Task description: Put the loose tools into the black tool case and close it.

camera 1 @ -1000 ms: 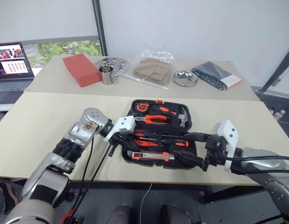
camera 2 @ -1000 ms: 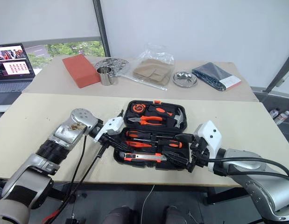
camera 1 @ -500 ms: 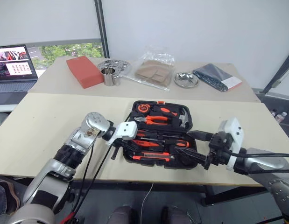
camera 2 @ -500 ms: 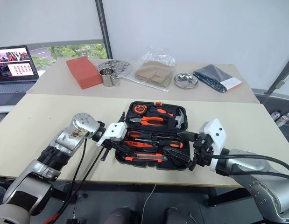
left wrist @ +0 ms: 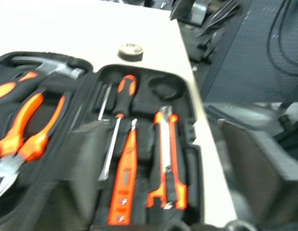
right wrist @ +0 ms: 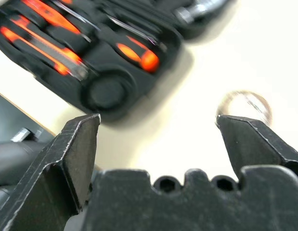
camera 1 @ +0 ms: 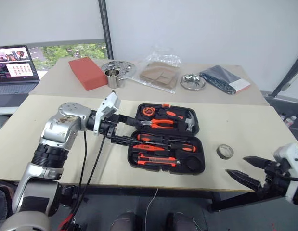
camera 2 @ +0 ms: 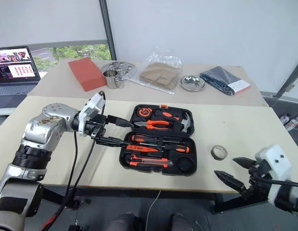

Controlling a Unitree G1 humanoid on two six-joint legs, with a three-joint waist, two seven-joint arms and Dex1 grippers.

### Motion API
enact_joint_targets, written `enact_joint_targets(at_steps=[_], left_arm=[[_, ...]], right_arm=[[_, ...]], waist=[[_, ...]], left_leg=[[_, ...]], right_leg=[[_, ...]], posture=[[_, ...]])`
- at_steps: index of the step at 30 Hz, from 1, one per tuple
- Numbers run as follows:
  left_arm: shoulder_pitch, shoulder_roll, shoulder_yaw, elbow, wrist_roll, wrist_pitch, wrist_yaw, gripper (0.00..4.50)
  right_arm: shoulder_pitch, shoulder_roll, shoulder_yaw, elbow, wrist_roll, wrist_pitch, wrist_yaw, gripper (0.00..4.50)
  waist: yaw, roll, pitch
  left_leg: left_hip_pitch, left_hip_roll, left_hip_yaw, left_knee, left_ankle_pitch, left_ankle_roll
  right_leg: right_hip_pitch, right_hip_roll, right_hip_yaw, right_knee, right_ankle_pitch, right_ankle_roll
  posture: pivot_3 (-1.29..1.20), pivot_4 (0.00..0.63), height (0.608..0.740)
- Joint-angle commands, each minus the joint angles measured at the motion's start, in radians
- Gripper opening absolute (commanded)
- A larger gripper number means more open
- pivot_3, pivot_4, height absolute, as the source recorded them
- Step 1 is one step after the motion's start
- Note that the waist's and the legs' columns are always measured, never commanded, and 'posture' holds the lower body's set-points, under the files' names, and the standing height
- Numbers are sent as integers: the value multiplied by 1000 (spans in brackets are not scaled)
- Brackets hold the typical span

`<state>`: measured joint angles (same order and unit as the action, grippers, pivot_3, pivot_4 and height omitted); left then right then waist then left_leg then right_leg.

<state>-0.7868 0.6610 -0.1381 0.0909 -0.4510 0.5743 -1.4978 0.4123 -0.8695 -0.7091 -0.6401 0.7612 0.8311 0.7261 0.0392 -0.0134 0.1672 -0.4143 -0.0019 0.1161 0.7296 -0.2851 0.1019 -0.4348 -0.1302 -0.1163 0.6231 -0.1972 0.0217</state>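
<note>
The small grey tape roll (camera 2: 218, 152) lies flat on the tabletop (camera 2: 52, 122), just right of the open black tool case (camera 2: 158, 166), far nearer the empty, wide-open right hand (camera 2: 235, 171) than the equally open, empty left hand (camera 2: 117, 132).

Tape roll (camera 1: 225, 152) lies right of tool case (camera 1: 167, 138).

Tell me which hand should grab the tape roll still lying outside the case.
Right, probably. The tape roll lies on the table right of the black tool case, near the open right hand. The open left hand hovers at the case's far, left side.
</note>
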Motion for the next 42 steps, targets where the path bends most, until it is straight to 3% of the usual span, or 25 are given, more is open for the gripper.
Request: enact_joint_targets(at_steps=[1, 9, 12, 19, 23, 26, 30, 34, 42], left_arm=[[4, -21, 0, -71, -17, -5, 31, 4393], [63, 0, -17, -142, 1, -65, 36, 4393], [62, 5, -12, -152, -10, -48, 51, 4500], [68, 21, -17, -147, -5, -59, 58, 4500], [72, 29, -20, -133, 6, -71, 58, 4500], [75, 35, -24, -131, 11, -79, 54, 4500], [81, 41, -32, -137, 18, -82, 44, 4500], [97, 56, -50, -151, 28, -99, 24, 4500], [108, 60, -60, -163, 34, -109, 23, 4500]], right_arm=[[-70, 1, 54, 32, -41, -53, -13, 4500], [-346, -27, 395, 275, -257, -102, -62, 4500], [-408, -17, 481, 364, -316, -123, -54, 3853], [-536, 20, 573, 478, -386, -181, -31, 1373], [-542, 0, 540, 442, -360, -154, -2, 35], [-533, -27, 497, 368, -307, -104, 36, 35], [-568, -45, 420, 190, -111, 27, 93, 35], [-565, -68, 441, 39, 24, 112, 128, 35], [-562, -68, 688, 36, -142, 83, 27, 35]], waist=[[-1, 0, 0], [-19, 0, 0], [-15, 0, 0], [-23, 1, 1], [-24, 1, 1], [-25, 2, 1], [-26, 2, 2], [-26, 3, 2], [-18, 2, 2]], left_leg=[[0, 0, 0, 0, 0, 0], [0, 0, 2, -1, 1, -2], [0, 0, 2, -1, 1, -2], [0, 0, 3, -1, 1, -2], [0, 0, 3, -1, 1, -2], [0, 0, 3, -1, 1, -2], [0, 0, 3, -1, 1, -2], [0, 1, 2, -1, 1, -2], [-1, -1, 2, -1, 1, -2]], right_leg=[[0, 0, 1, 0, 1, -1], [-4, 2, 10, 2, 5, -9], [-3, 2, 9, 2, 4, -8], [-3, 3, 6, 1, 3, -7], [-3, 3, 6, 1, 3, -7], [-3, 2, 6, 1, 3, -7], [-3, 2, 6, 1, 3, -7], [-3, 2, 6, 1, 3, -7], [-3, 0, 6, 1, 3, -7]], posture=[[0, 150, 734], [0, 150, 734], [0, 150, 734], [0, 150, 734], [0, 150, 734], [0, 150, 734], [0, 150, 734], [0, 150, 734], [0, 150, 734]])
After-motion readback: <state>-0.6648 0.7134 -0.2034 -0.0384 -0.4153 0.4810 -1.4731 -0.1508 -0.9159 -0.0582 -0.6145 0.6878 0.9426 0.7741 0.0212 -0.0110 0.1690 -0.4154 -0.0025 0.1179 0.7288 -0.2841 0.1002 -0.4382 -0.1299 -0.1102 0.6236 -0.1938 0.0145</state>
